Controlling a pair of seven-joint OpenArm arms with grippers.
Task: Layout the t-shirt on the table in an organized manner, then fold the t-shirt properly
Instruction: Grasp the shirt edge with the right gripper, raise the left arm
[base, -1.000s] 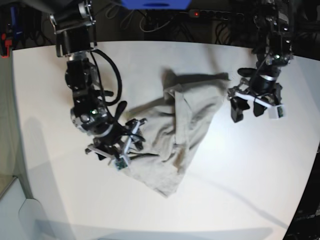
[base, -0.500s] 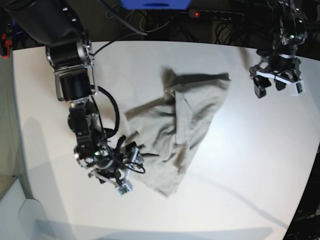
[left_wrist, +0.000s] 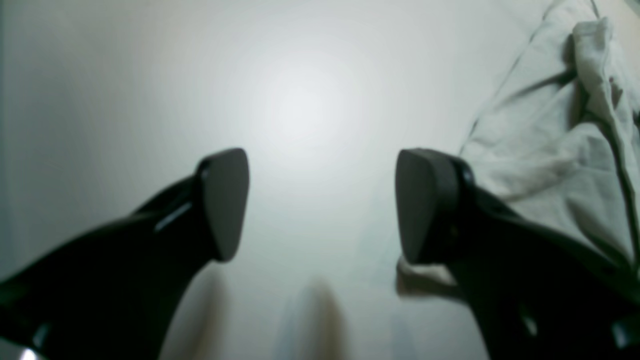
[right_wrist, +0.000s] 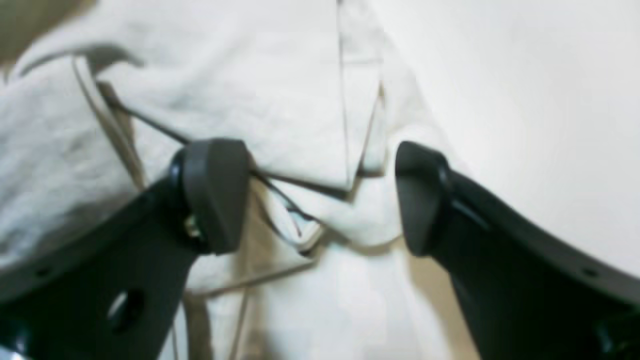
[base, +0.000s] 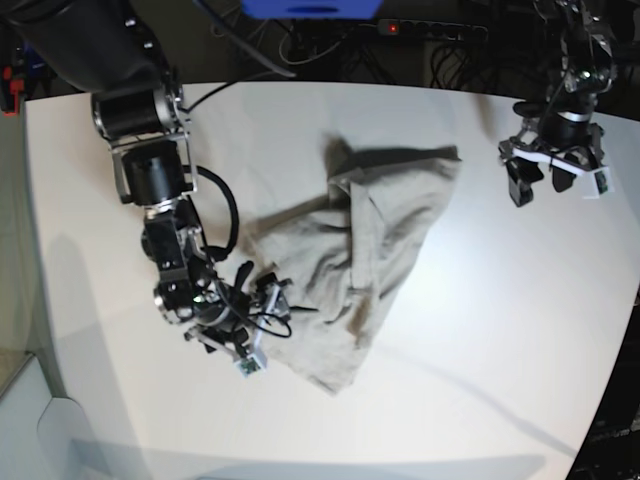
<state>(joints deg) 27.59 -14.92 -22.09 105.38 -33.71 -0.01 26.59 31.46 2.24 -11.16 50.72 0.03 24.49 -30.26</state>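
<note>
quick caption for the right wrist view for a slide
Right gripper open, jaws straddling a folded hem of the crumpled beige t-shirt on the white table.

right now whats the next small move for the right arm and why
Probably lower the right gripper and close on the folded hem edge between its jaws. They stand open just over the t-shirt, which lies crumpled and doubled over on the table. The left gripper hangs open, clear of the cloth, so it cannot help yet.
</note>
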